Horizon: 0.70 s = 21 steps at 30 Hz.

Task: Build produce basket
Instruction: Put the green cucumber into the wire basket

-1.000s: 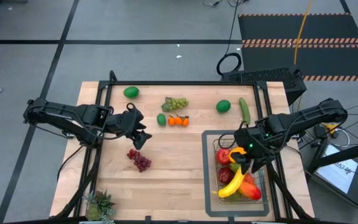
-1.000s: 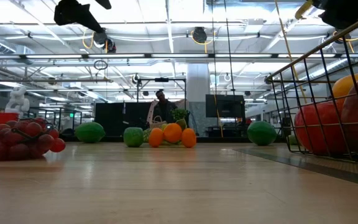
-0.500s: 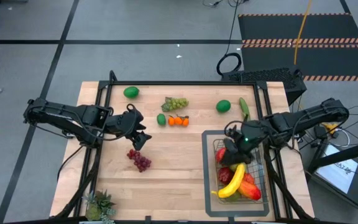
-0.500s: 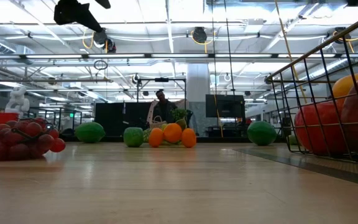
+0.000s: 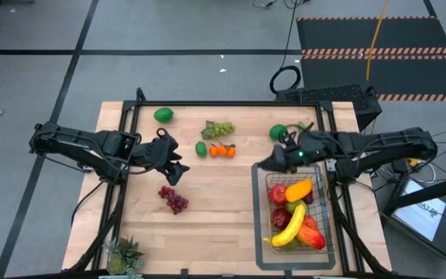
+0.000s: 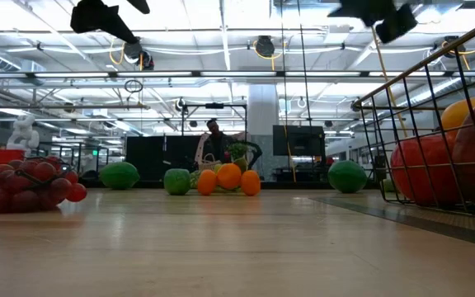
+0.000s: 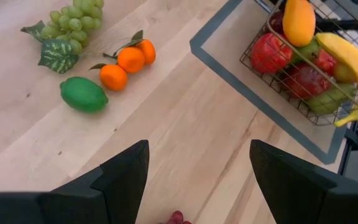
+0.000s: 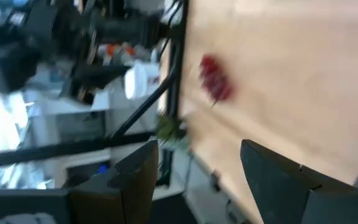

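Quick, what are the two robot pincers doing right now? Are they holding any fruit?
Left pincer: open, holding nothing, above the red grapes.
Right pincer: open, holding nothing, beside the basket.

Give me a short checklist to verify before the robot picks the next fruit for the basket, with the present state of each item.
1. Right end effector empty and open: ok; nothing between the fingers in its wrist view.
2. Right end effector clear of the basket: ok; it is past the basket's rim, over the wood.
3. Left end effector open: ok; it hangs above the red grapes.
4. Fruit left outside: ok; green grapes, oranges, limes, cucumber on the table.
5. Room in the basket: cannot tell; already several fruits inside.
6. Potted plant out of the way: ok.
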Tool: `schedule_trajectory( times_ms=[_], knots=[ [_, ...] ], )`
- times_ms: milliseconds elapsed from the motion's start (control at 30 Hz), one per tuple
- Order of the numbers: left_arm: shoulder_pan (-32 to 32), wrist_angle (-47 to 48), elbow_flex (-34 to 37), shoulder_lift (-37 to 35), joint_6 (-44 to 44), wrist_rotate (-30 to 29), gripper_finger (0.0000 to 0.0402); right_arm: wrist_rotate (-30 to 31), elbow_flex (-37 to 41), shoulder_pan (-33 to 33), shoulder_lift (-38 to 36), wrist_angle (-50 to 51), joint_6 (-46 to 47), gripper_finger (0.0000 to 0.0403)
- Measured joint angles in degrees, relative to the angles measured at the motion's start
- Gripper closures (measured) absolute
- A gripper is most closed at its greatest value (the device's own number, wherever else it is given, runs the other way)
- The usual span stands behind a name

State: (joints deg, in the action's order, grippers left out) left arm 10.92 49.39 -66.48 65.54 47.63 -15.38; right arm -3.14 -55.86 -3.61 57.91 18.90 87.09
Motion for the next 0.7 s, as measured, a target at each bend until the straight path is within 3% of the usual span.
schedule_trajectory(
  times_ms=[167, 333, 433, 533, 700],
  knots=[
    [0.0, -0.3, 0.0, 0.0, 1.6, -1.0, 0.0126, -3.4, 0.0, 10.2, -0.2, 5.1, -12.2, 0.0181],
    [0.0, -0.4, 0.0, 0.0, 2.6, -3.9, 0.0126, -7.6, 0.0, 21.5, 0.0, 23.3, -24.5, 0.0181],
    [0.0, -0.4, 0.0, 0.0, 3.3, -6.8, 0.0126, -7.1, 0.0, 28.0, 0.1, 32.6, -34.6, 0.0181],
    [-0.4, -0.4, 0.0, 0.0, 4.8, -10.4, 0.0126, -4.7, 0.0, 33.8, 0.1, 34.6, -43.8, 0.018],
    [-2.8, -0.5, 0.0, 0.0, 6.5, -11.7, 0.0126, -4.4, 0.0, 43.4, 2.5, 39.8, -44.2, 0.0168]
  ],
)
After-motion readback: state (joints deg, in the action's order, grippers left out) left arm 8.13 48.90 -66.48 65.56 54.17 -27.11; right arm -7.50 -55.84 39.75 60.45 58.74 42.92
